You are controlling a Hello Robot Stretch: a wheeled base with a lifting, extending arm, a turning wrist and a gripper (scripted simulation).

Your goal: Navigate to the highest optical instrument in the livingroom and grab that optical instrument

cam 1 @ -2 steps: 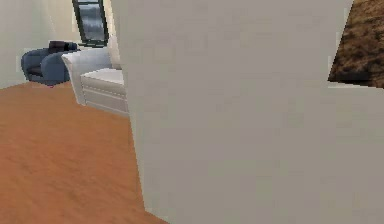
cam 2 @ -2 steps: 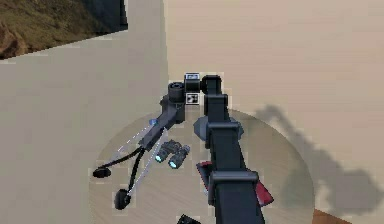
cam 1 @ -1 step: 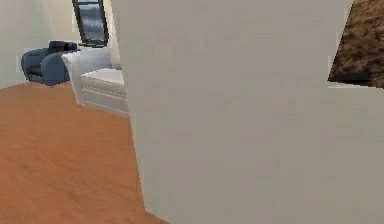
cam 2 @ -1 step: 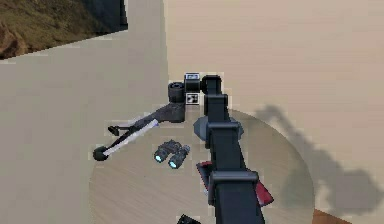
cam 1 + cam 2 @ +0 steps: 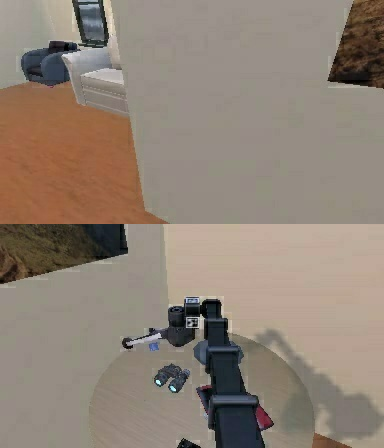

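A pair of dark binoculars (image 5: 172,378) with pale blue lenses lies on a round beige tabletop (image 5: 120,399) in the arm side view. The arm (image 5: 225,374) rises from the bottom edge just past them. The gripper (image 5: 135,341) reaches left beyond the binoculars, near the table's far rim by the wall. A small blue thing (image 5: 153,347) sits right under its fingers (image 5: 145,336), so I cannot tell whether the gripper holds anything.
A pale wall (image 5: 240,120) stands very close ahead. To its left lies wood floor (image 5: 60,150), with a white sofa (image 5: 100,85), a blue armchair (image 5: 45,65) and a window (image 5: 92,20) beyond. On the table lie a red flat thing (image 5: 204,400) and a dark thing (image 5: 188,442).
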